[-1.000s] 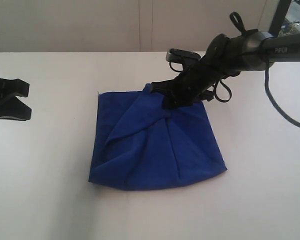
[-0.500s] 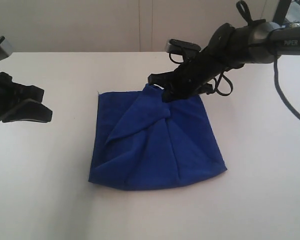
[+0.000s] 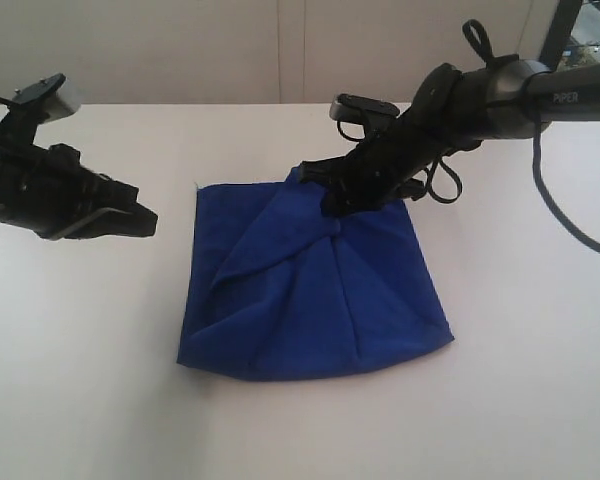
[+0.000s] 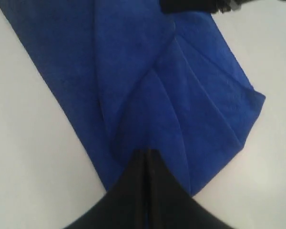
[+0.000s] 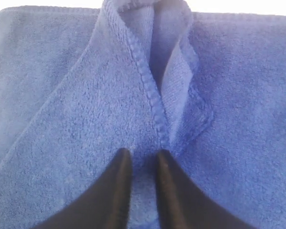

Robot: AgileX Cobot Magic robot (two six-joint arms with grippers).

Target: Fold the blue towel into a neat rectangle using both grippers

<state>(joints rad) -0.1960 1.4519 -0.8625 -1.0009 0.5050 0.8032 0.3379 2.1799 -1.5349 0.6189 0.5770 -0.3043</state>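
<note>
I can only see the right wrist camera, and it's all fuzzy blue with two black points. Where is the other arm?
Observer: The left gripper is out to the left of the blue towel, over the bare table, and isn't touching the cloth.
Operator: Is it holding anything?
Observer: No. Its jaws are pressed shut with nothing between them.
Operator: Does my towel look like a neat rectangle?
Observer: Not yet. It's a rumpled, squarish shape. Creases fan out from the middle of its far edge, right where your right gripper meets it.
</note>
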